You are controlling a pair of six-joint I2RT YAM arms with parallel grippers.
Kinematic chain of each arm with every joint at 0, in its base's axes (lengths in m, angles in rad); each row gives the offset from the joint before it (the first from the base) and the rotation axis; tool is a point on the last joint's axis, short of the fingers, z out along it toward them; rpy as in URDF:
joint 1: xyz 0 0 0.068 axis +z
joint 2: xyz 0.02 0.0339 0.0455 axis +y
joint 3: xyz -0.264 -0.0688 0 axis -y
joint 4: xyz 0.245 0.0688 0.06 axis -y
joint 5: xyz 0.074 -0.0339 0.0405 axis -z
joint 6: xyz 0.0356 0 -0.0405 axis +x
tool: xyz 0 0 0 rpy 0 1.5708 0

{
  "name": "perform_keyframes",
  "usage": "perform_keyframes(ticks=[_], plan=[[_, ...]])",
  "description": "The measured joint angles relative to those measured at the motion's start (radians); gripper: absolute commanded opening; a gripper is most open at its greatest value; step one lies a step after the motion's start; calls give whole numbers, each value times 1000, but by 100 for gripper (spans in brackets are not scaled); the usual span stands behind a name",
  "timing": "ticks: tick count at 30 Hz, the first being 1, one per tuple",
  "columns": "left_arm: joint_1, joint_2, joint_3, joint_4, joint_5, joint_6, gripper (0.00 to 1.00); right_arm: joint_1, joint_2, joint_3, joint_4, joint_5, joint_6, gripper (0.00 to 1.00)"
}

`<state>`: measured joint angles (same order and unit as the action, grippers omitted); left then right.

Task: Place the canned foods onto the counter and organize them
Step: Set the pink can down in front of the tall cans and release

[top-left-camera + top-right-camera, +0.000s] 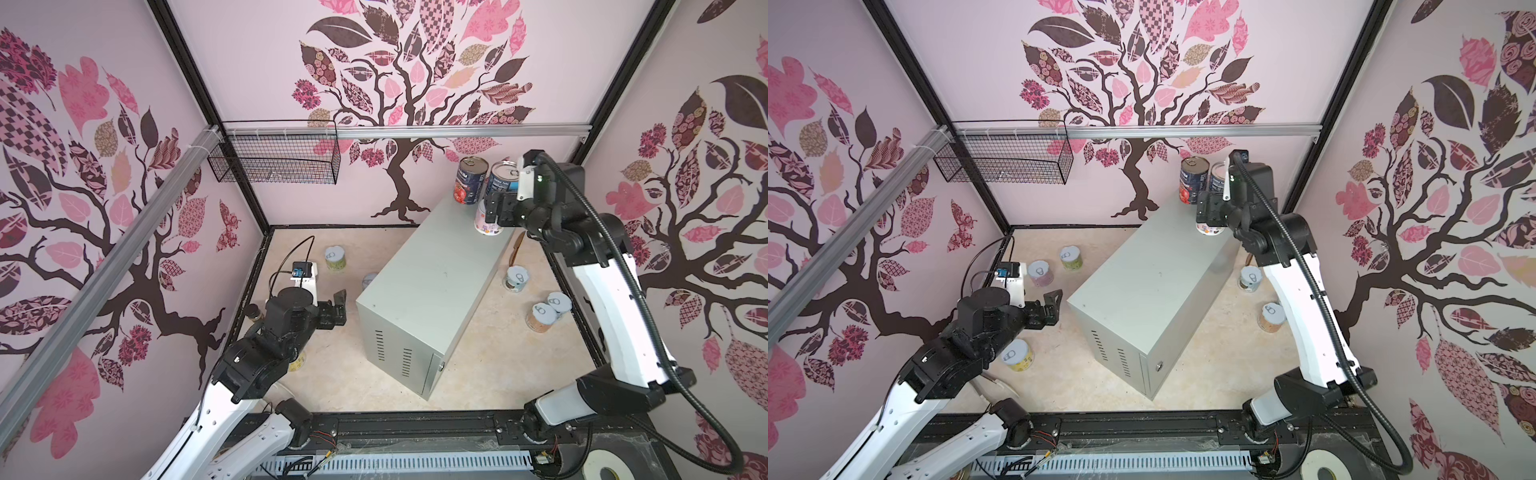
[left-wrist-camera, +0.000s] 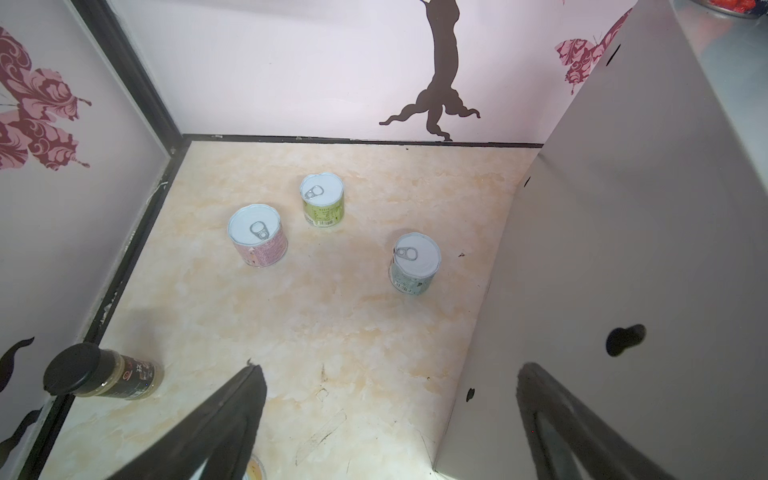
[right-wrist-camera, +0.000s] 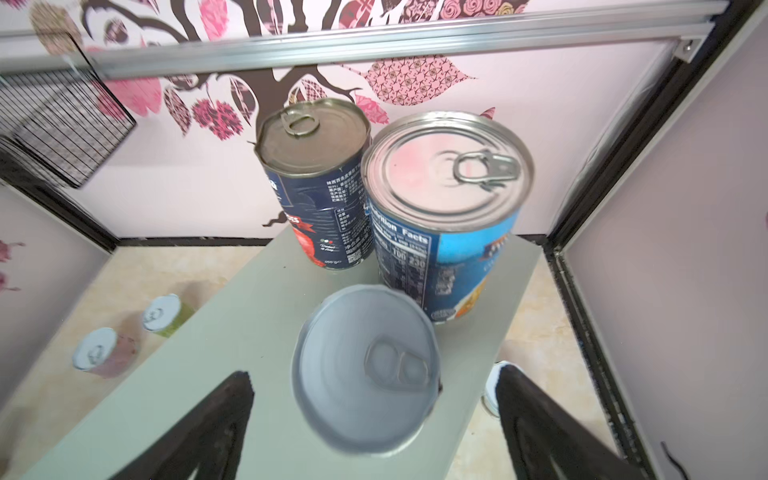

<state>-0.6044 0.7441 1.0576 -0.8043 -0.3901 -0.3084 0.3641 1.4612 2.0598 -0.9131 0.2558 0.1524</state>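
Note:
The counter (image 1: 428,282) is a long grey metal box lying across the floor. Two tall dark blue cans (image 1: 471,180) (image 1: 503,174) stand at its far end. In front of them a short can (image 3: 365,370) stands near the counter's right edge. My right gripper (image 3: 374,374) hangs open over this can (image 1: 488,226), one finger on each side with gaps showing. My left gripper (image 1: 338,301) is open and empty, high above the floor, left of the counter. On the floor beyond it stand a pink can (image 2: 257,235), a green can (image 2: 322,199) and a pale can (image 2: 414,264).
More short cans stand on the floor right of the counter (image 1: 516,278) (image 1: 542,316) (image 1: 559,301), and a yellow one (image 1: 1017,355) sits under the left arm. A dark jar (image 2: 99,376) stands by the left wall. A black wire basket (image 1: 274,158) hangs at the back.

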Motion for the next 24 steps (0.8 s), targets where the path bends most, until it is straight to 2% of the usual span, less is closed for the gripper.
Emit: perform_keyframes(ticks=[6,10,14,24], plan=[[1,-15,16,-3,-22,3,98,0,-155,-174,55,-14,19,65],[1,-15,18,-5,-29,3,98,0,-180,-271,93,-32,38,57],[1,-14,18,-6,-29,3,98,0,-174,-342,113,-49,50,42],[1,-13,18,-13,-40,3,98,0,-132,-353,159,-66,50,41]])
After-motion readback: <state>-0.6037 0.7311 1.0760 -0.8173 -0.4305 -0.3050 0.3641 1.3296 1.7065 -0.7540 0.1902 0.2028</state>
